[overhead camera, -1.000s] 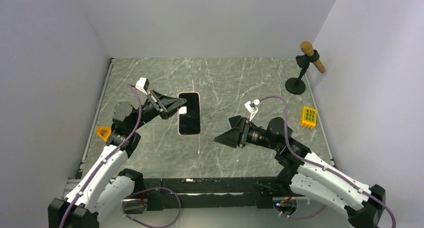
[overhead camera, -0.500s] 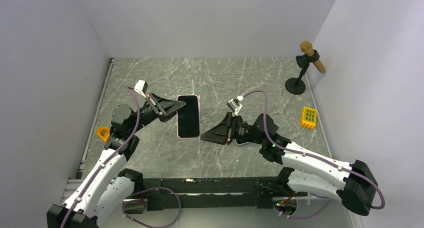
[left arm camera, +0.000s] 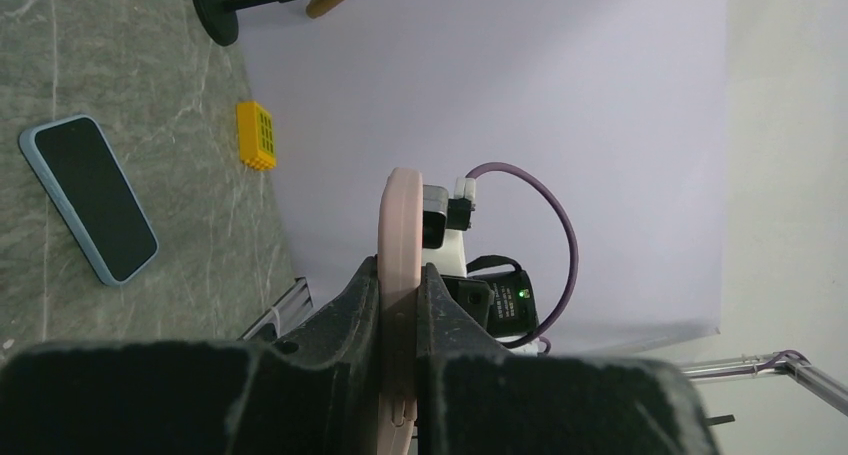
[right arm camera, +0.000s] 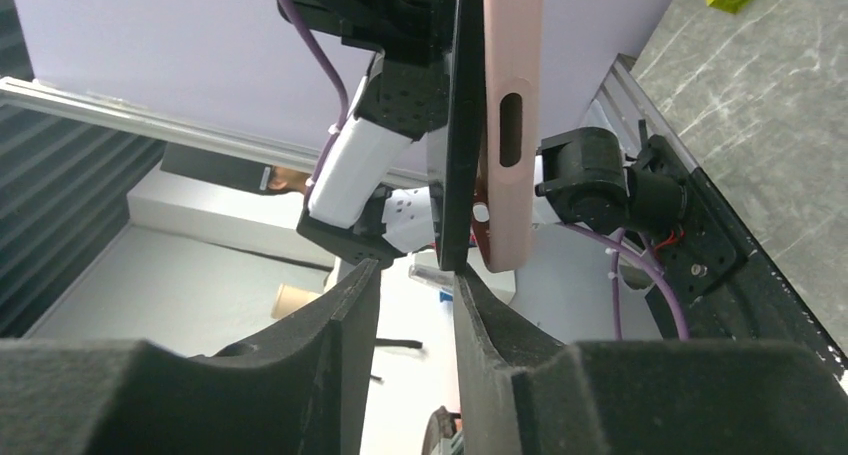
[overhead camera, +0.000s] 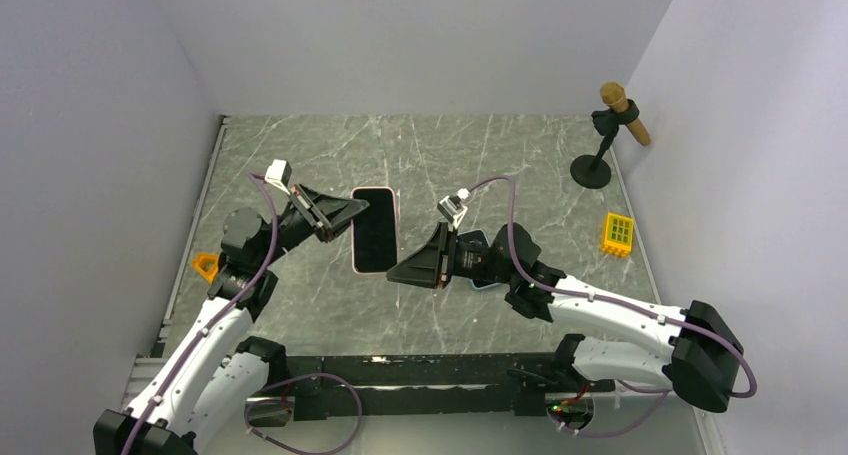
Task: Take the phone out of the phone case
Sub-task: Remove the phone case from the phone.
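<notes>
Your left pincer (left arm camera: 400,287) is clamped on the pink phone case (left arm camera: 403,220), held above the table (overhead camera: 450,155) left of centre. Your right pincer (right arm camera: 415,275) stands apart at the phone (right arm camera: 462,125), whose edge is gapped from the case.

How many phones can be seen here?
2. A dark-screened phone in the pink case, held by the left gripper; a blue-edged phone flat on the table, partly hidden under the right arm.

A brown microphone (overhead camera: 625,112) on its black stand (overhead camera: 591,170) occupies the far right corner, a yellow block (overhead camera: 618,234) nearby; a blue-edged phone (left arm camera: 90,197) lies on the marbled table (overhead camera: 480,155).
</notes>
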Controlling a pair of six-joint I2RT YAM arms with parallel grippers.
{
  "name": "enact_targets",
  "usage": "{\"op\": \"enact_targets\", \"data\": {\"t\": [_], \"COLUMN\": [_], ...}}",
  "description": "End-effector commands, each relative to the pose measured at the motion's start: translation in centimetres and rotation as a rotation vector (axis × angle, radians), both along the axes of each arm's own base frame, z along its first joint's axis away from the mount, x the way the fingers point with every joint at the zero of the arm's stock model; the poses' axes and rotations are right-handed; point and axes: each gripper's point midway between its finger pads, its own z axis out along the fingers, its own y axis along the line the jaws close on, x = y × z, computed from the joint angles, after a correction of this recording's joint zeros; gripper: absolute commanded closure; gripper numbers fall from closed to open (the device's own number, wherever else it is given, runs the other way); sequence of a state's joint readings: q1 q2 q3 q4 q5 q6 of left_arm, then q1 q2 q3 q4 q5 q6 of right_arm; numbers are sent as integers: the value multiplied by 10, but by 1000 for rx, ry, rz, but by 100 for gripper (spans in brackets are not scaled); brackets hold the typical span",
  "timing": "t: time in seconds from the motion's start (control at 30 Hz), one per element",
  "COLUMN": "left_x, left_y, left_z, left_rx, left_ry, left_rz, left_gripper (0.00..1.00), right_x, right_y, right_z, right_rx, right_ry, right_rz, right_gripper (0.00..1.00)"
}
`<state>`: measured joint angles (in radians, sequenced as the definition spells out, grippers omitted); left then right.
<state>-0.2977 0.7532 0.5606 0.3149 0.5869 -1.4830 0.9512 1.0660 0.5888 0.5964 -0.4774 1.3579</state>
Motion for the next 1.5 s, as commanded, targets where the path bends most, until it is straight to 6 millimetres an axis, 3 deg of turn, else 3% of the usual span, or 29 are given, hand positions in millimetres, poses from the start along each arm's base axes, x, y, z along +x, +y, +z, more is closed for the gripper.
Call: {"op": "enact_targets", "data": {"t": [0.0, 0.23, 0.47, 0.57, 0.67, 0.7, 0.87, 0.93, 1.13, 1.33, 1.47], "left_x": [-18, -23, -31, -34, -35, -37, -40, -42, -57, -74, -81], "left_y": [1, 0, -2, -4, -4, -5, -2, 2, 17, 6, -2], "left_z": [34, 33, 25, 16, 6, 3, -10, -14, -18, -14, -2], "left_rx": [-66, -52, -21, 10, 38, 50, 159, 214, 346, 292, 271], "left_ry": [-94, -90, -81, -72, -61, -62, -115, -154, -275, -352, -405], "left_rz": [-39, -50, -59, -67, -70, -78, -78, -61, -3, -97, -141], "left_gripper": [100, 100, 100, 100, 100, 94, 21, 2, 1, 8, 7], "right_x": [14, 24, 45, 53, 52, 52, 42, 40, 38, 37, 39], "right_y": [5, 10, 27, 30, 30, 29, 11, 0, -23, -26, -23], "right_z": [22, 15, 37, 48, 59, 61, 67, 70, 73, 80, 80], "right_rx": [35, 32, 36, 63, 95, 99, 161, 186, 187, 202, 218], "right_ry": [-69, -64, -99, -109, -119, -120, -81, -71, -79, -98, -88], "right_rz": [-64, -99, -140, -162, -146, -139, -98, -92, -112, -104, -89], "right_gripper": [62, 58, 63, 72, 93, 100, 100, 100, 100, 100, 100]}}
